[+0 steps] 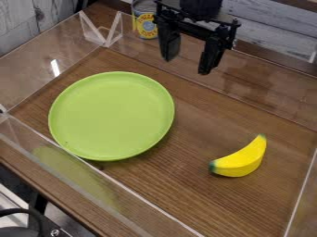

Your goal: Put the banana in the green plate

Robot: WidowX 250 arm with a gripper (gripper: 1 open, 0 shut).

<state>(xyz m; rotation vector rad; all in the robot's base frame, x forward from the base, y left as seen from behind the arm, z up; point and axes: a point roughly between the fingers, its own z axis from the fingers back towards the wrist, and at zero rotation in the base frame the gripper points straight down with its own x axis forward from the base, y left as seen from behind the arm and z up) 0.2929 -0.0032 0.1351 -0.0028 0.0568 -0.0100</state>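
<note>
The green plate (111,115) lies flat on the wooden table, left of centre, with nothing on it. The banana (242,157), short, curved and bright yellow with a greenish tip, rests on the wood at the lower right, well apart from the plate. My gripper (188,54) hangs at the top centre, pointing straight down, its two black fingers (210,57) spread wide with nothing between them. It is above the table behind both objects, farther back than the plate's rim.
Clear acrylic walls (74,171) fence the wooden table on the left, front and right. A clear triangular stand (102,30) and a yellow-labelled can (146,23) sit at the back behind the gripper.
</note>
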